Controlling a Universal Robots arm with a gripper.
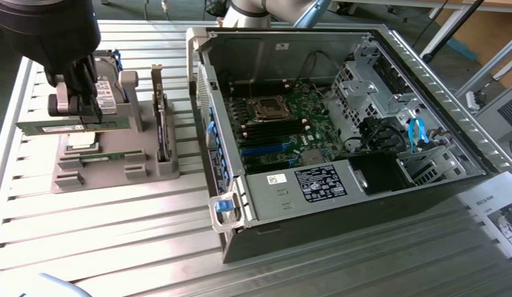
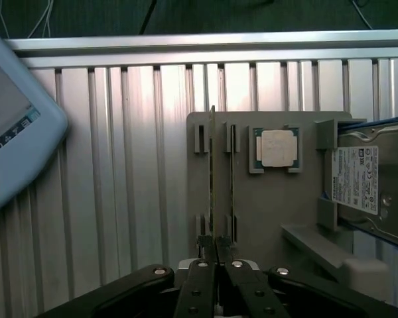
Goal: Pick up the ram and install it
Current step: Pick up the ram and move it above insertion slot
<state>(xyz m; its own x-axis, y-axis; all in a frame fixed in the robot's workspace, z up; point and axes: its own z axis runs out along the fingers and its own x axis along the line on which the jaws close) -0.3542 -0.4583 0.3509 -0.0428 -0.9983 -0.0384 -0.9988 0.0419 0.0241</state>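
The ram (image 1: 70, 127) is a long, thin green stick held level, just above the grey holder (image 1: 115, 168) at the exterior view's left. My gripper (image 1: 85, 116) is shut on its upper edge near the middle. In the wrist view the ram (image 2: 212, 172) appears edge-on as a thin line running away from my gripper (image 2: 213, 244), over the holder's (image 2: 272, 212) slotted posts. The open computer case (image 1: 322, 111) lies to the exterior view's right, with its motherboard (image 1: 268, 127) and its long memory slots exposed.
The holder also carries a square silver processor chip (image 2: 276, 147), a hard drive (image 2: 368, 185) and an upright card with a metal bracket (image 1: 161, 124). A light-blue handheld screen unit (image 2: 13, 132) lies on the ribbed metal table (image 1: 115, 235).
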